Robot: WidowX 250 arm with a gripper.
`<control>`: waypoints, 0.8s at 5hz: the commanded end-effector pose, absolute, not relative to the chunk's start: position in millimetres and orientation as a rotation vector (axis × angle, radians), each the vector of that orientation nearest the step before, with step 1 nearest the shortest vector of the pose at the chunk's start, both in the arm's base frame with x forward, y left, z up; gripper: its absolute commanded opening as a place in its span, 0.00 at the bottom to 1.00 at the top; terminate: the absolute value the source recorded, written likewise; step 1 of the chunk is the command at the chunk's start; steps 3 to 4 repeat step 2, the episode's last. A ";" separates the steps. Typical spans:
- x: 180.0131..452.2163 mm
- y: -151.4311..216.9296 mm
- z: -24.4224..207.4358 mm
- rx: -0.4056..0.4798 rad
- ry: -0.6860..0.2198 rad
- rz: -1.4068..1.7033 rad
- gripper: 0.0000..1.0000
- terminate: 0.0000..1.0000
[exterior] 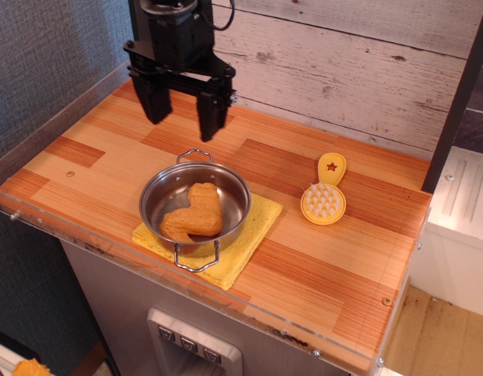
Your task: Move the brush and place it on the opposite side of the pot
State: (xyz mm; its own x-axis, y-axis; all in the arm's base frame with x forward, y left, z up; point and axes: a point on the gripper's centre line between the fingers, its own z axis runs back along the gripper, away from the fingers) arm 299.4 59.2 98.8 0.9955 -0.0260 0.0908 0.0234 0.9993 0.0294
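The small yellow brush (325,193) lies on the wooden counter to the right of the pot, bristles up, its handle with the red star pointing to the back. The shiny steel pot (195,205) stands on a yellow cloth (251,235) at the front middle and holds an orange-brown food piece (194,213). My gripper (182,121) hangs at the back left, above the counter behind the pot. It is open and empty, far from the brush.
The wooden counter (319,266) has a clear plastic rim along its front and left edges. A white plank wall runs along the back. A dark post (459,94) stands at the right rear corner.
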 end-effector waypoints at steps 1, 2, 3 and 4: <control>292.9 61.3 106.0 0.047 -0.128 -0.040 1.00 0.00; 292.9 61.3 106.0 0.047 -0.128 -0.040 1.00 1.00; 292.9 61.3 106.0 0.047 -0.128 -0.040 1.00 1.00; 292.9 61.3 106.0 0.047 -0.128 -0.040 1.00 1.00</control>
